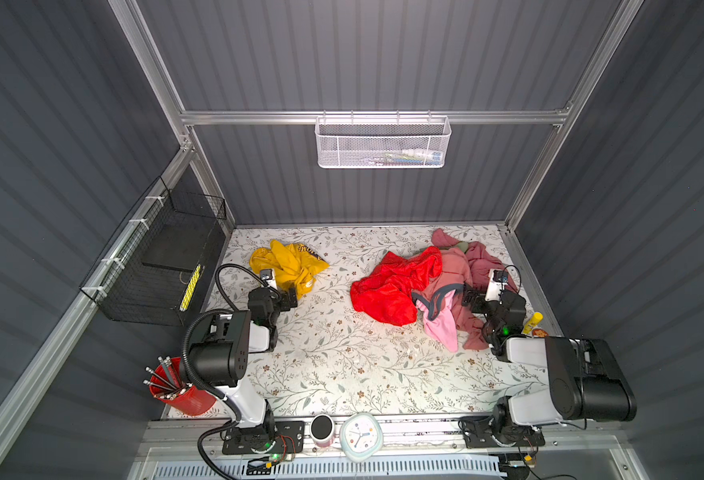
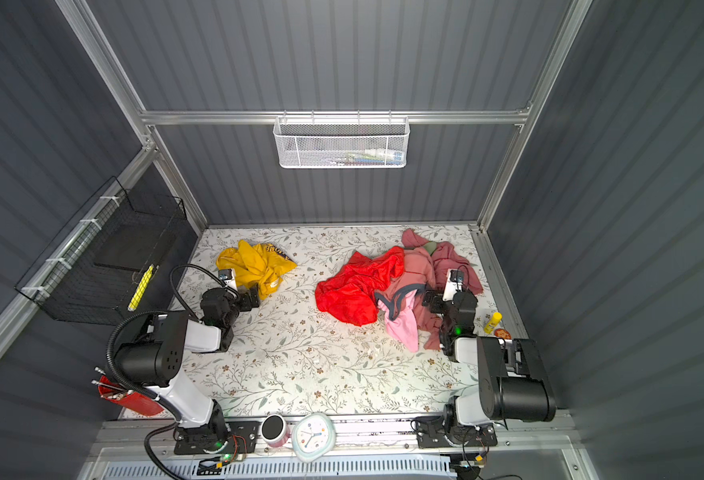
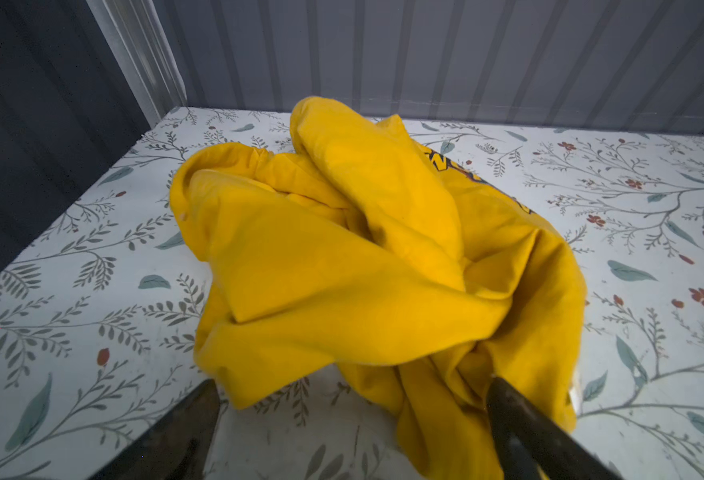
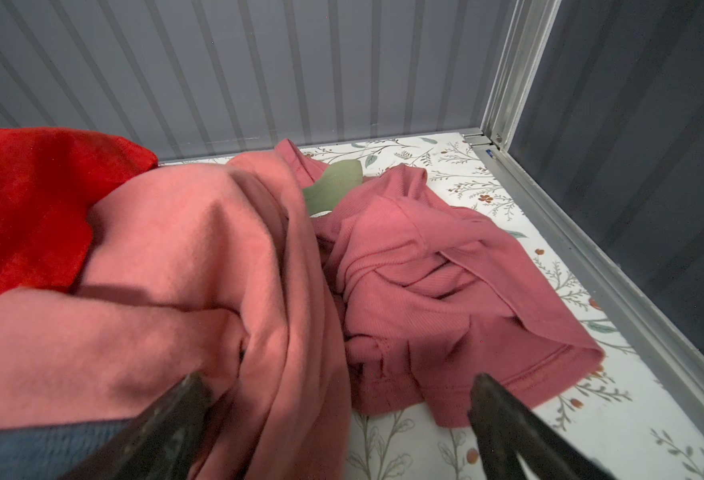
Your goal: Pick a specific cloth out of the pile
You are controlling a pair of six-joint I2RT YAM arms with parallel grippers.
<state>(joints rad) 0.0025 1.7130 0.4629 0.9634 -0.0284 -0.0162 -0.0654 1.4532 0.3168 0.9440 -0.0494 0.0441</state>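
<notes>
Soft matt cloth (image 3: 342, 270), shiny red garment (image 1: 383, 291), ribbed rose top (image 4: 425, 282), metal mesh basket (image 1: 381, 145)

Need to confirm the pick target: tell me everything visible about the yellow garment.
The cloth is mustard-yellow, soft, matte, crumpled into a heap with deep folds; dark print shows along its far side. It lies on the floral table, apart from the pile. The left gripper, jaws open, straddles its near edge, one jaw seemingly touching fabric.

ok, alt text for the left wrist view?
A crumpled mustard-yellow cloth lies on a floral-patterned table, dark print partly visible on one fold. Two dark open jaws flank its near edge; grey ribbed walls stand behind.
</notes>
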